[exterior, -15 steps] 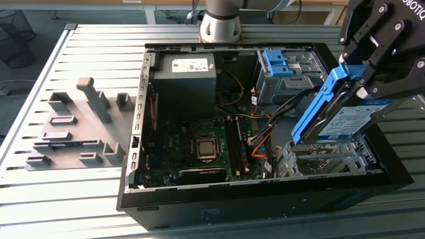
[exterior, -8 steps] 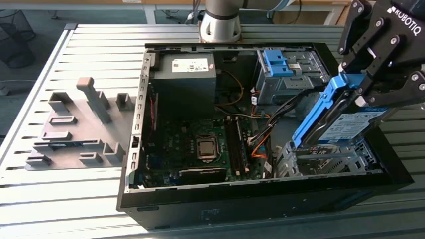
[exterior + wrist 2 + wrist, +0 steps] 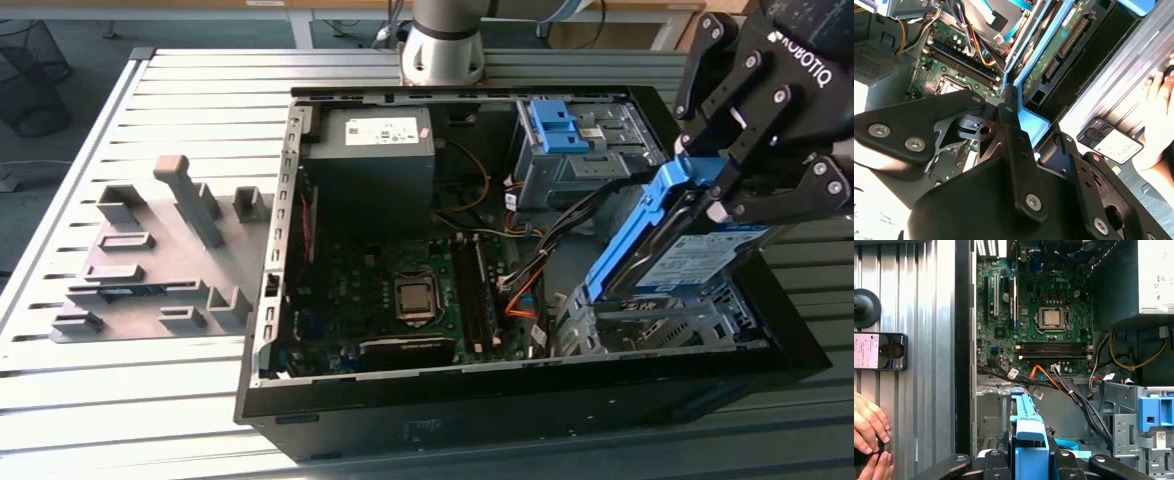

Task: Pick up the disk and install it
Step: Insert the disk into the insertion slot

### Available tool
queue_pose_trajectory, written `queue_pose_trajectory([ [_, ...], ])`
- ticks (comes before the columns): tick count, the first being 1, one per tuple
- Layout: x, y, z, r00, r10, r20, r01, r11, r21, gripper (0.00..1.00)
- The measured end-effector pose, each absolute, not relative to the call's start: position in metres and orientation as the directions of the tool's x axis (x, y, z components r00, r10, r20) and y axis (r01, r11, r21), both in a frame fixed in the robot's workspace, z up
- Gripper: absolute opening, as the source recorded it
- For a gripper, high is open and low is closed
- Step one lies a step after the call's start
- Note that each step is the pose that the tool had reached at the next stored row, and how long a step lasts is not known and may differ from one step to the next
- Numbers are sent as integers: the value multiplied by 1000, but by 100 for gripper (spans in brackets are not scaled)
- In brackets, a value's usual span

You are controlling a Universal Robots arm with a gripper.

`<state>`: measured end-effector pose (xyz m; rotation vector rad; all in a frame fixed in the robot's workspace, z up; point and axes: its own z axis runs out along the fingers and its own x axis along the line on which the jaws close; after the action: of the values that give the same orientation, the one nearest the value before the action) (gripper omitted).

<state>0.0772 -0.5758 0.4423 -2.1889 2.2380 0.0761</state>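
Currently, gripper [image 3: 707, 198] jaws clamped on the disk [image 3: 697, 256] by its blue carrier [image 3: 627, 240]; I judge it stiff, dense, shock-sensitive (hold frame edges).

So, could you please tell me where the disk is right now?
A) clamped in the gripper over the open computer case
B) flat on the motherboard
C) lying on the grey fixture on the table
A: the gripper holds the disk in its shut jaws, tilted over the drive cage.

Grey moulded fixtures [image 3: 147, 250] sit on the slatted metal table [image 3: 134, 400].
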Motion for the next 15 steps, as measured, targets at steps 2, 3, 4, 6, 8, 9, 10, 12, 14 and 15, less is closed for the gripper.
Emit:
queue_pose_trajectory([
  [2, 77, -576, 441, -23, -999, -41, -999, 22, 28, 36],
  [3, 77, -576, 440, -23, -999, -41, -999, 22, 28, 36],
  [4, 77, -576, 440, -23, -999, -41, -999, 22, 28, 36],
  [6, 77, -577, 438, -23, -999, -41, -999, 22, 28, 36],
  [8, 77, -577, 437, -23, -999, -41, -999, 22, 28, 36],
  [9, 77, -577, 436, -23, -999, -41, -999, 22, 28, 36],
  [10, 77, -577, 435, -23, -999, -41, -999, 22, 28, 36],
  [12, 77, -577, 434, -23, -999, -41, -999, 22, 28, 36],
  [14, 77, -578, 432, -23, -999, -41, -999, 22, 28, 36],
  [15, 77, -578, 431, -23, -999, -41, -999, 22, 28, 36],
])
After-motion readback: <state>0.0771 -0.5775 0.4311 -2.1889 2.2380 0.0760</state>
